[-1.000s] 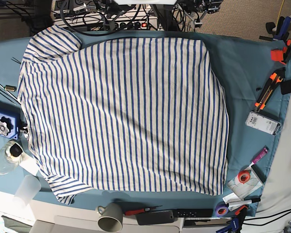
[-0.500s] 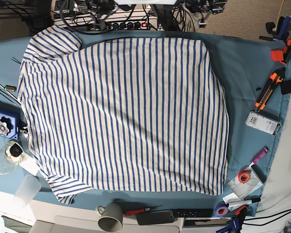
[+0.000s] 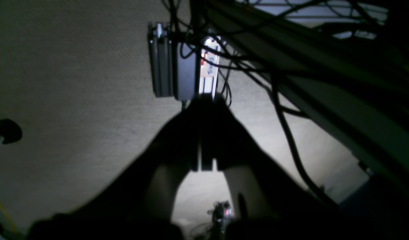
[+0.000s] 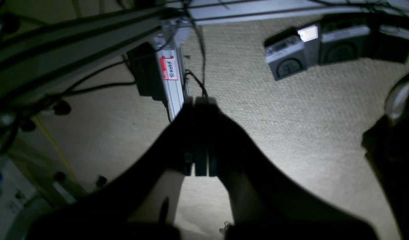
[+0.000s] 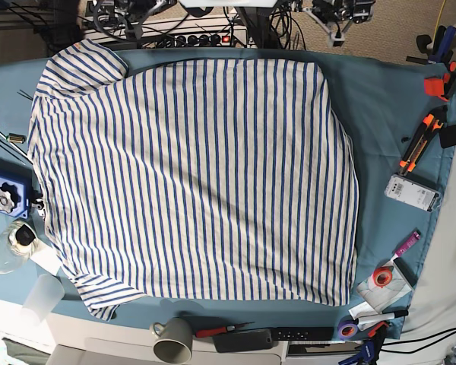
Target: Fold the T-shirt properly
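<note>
A teal cloth [image 5: 380, 99] covers my counter, and the striped T-shirt [image 5: 190, 175] lies spread flat across it, one sleeve at the far left corner. My left claw [image 3: 204, 133] and right claw [image 4: 199, 133] are both clenched empty, over carpet.

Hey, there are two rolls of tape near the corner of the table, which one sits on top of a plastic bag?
The red tape roll. It lies on a clear plastic bag, while the purple tape roll sits at the table's edge beside a marker.
</note>
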